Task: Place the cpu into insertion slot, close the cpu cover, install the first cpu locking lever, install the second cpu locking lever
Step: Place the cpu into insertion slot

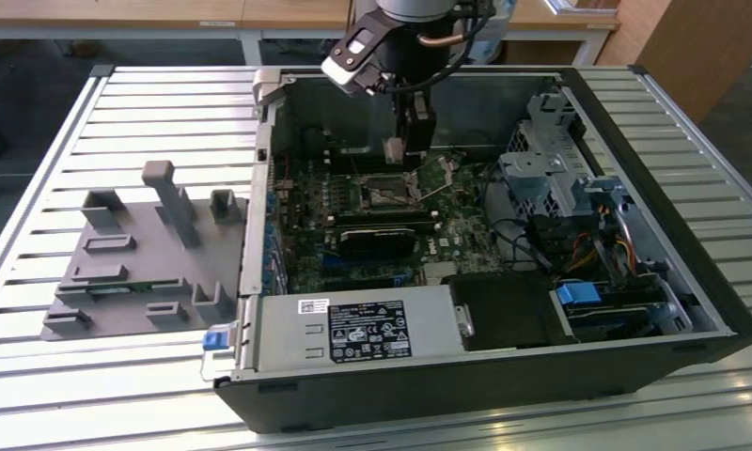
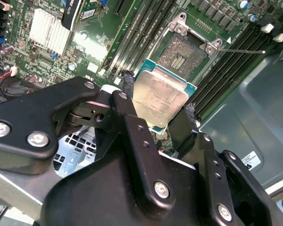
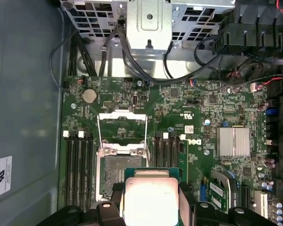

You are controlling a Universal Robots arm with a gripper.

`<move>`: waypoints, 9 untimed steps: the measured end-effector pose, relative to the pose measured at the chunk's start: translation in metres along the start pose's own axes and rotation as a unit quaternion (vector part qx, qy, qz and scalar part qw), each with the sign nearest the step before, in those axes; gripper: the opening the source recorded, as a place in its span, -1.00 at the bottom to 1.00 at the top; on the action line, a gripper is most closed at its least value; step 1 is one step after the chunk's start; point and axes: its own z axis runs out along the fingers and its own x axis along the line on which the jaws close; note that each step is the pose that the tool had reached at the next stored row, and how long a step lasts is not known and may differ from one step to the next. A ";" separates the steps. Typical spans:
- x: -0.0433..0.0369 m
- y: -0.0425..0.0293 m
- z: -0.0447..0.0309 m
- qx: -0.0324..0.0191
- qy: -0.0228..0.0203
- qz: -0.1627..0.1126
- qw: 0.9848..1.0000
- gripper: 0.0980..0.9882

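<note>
We reach our arm point(image 1: 414, 14) straight down, black two-fingered gripper point(image 2: 158, 99) clamped on the flat silvery square cpu point(image 3: 151, 200).

Even bright light, glare on table point(image 1: 94, 374)

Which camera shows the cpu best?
The second wrist view: the cpu shows most of its metal face, clamped in the gripper. The first wrist view crops the cpu; the exterior view shows a pale sliver.
</note>
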 end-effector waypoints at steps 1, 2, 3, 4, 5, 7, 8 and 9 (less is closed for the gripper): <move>0.0000 0.0000 0.0007 0.000 -0.002 0.000 1.000 0.00; 0.0000 -0.0001 0.0017 0.000 -0.003 0.000 1.000 0.00; 0.0001 -0.0002 0.0030 0.000 -0.003 0.000 1.000 0.00; 0.0001 -0.0003 0.0048 0.000 -0.003 0.000 1.000 0.00; 0.0002 -0.0004 0.0065 0.000 -0.003 0.000 1.000 0.00; 0.0004 -0.0007 0.0100 0.000 -0.003 0.000 1.000 0.00; 0.0005 -0.0008 0.0114 0.000 -0.003 -0.003 1.000 0.00; 0.0006 -0.0008 0.0124 0.000 -0.003 -0.011 1.000 0.00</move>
